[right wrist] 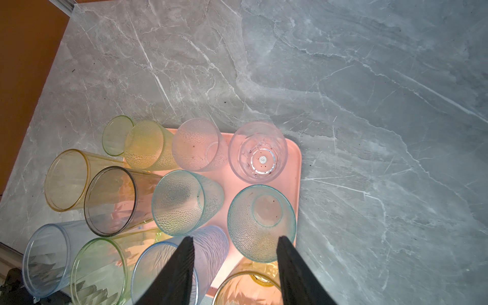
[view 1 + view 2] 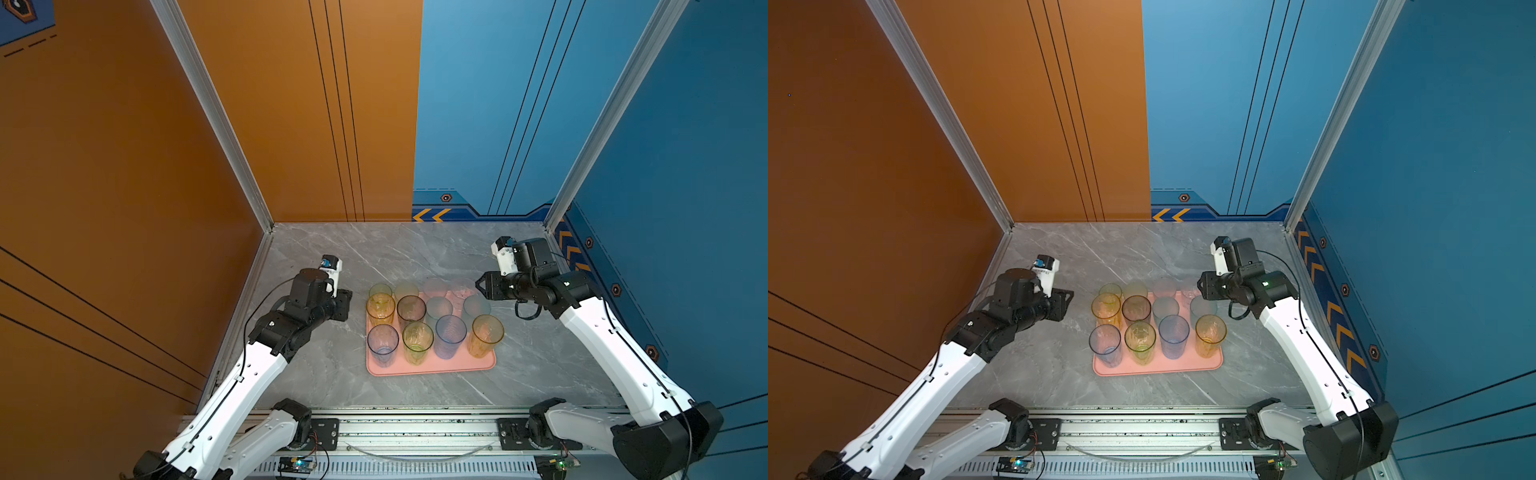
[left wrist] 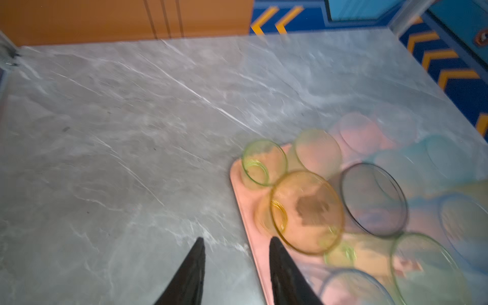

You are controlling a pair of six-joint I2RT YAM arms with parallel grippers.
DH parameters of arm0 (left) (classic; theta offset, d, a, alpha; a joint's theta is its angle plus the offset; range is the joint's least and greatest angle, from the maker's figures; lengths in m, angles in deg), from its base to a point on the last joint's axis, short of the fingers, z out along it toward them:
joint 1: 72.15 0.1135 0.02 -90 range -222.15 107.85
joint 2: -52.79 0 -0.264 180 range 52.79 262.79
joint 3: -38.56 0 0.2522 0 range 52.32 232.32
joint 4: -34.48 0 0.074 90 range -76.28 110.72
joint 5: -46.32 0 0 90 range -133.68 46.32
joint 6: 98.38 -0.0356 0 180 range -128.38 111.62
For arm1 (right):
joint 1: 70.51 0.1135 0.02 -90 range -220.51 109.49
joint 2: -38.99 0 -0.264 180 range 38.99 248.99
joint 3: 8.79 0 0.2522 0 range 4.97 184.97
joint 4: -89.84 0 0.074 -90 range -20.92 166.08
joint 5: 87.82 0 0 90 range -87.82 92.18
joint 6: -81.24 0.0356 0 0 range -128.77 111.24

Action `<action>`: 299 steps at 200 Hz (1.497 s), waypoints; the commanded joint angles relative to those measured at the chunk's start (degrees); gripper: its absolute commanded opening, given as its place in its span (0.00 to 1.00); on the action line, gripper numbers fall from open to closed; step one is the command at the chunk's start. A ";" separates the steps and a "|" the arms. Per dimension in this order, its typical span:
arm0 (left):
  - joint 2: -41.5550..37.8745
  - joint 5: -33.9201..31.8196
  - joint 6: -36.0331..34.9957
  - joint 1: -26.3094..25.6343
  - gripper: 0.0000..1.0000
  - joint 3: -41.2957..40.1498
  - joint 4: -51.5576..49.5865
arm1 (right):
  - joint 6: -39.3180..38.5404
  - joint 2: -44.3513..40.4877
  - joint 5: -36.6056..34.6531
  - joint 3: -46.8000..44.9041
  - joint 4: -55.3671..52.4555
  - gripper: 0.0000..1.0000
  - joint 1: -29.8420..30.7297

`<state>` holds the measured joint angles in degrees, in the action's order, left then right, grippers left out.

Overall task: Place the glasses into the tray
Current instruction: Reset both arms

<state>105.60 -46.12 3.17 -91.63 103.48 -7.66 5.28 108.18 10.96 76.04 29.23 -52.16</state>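
The salmon-pink tray (image 2: 432,366) (image 2: 1154,368) lies mid-table with several translucent glasses standing upright on it in rows. Among them are a tall yellow one (image 2: 380,309), a tall blue one (image 2: 450,336) and a short teal one (image 1: 261,224). My left gripper (image 2: 348,306) (image 3: 237,239) hovers at the tray's left edge (image 3: 244,200), open and empty, one finger over the rim; that view is blurred. My right gripper (image 2: 480,286) (image 1: 235,237) hangs open above the tray's far right corner (image 1: 293,158), the teal glass below its fingers, nothing held.
Grey marble tabletop (image 2: 415,249) surrounds the tray. An orange wall (image 2: 124,208) closes the left side and a blue wall (image 2: 685,208) the right, with aluminium posts (image 2: 266,216) at the back corners. A metal rail (image 2: 415,432) with the arm bases runs along the front.
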 commanded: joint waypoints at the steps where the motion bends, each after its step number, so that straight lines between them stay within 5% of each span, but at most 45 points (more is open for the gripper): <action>1: 0.78 0.01 1.53 6.57 0.66 -3.10 14.49 | 0.80 -0.76 -0.87 -1.10 1.01 0.52 -1.14; 5: 1.35 1.02 1.90 8.08 0.94 -3.33 15.35 | 0.94 -0.81 -0.79 -1.13 1.29 0.52 -1.40; 7: 1.64 1.62 2.03 8.81 1.00 -3.45 15.83 | 0.97 -0.81 -0.80 -1.31 1.38 0.52 -1.50; 44: 5.10 7.02 6.99 20.39 0.98 -8.26 27.86 | 1.42 -1.66 -0.63 -3.42 4.30 0.55 -3.51; 79: 5.20 -0.21 4.11 23.42 0.98 -18.48 43.72 | 1.86 -3.68 -0.65 -7.20 7.71 0.60 -6.26; 142: 19.66 -1.89 -1.32 23.09 0.98 -29.77 69.67 | 2.66 -6.90 -1.39 -15.08 14.53 0.63 -11.56; 181: 17.21 -4.35 -8.84 21.09 0.97 -31.15 68.39 | 2.39 -7.70 -3.12 -18.51 17.08 0.64 -12.18; 211: 25.41 -5.08 -8.20 20.57 0.98 -32.57 75.50 | 2.82 -7.61 -4.43 -20.49 19.78 0.65 -12.64; 257: 39.93 -11.22 -14.23 14.76 0.97 -38.82 104.07 | 2.39 -10.92 -9.32 -26.21 26.78 0.66 -12.99; 299: 38.21 -12.29 -16.96 12.47 0.97 -36.09 96.55 | 0.63 -18.04 -15.58 -39.34 43.49 0.71 -13.20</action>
<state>144.53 -55.28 -11.61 -79.37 64.57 87.48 7.16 93.55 1.36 43.06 60.33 -64.97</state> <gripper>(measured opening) 0.975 0.695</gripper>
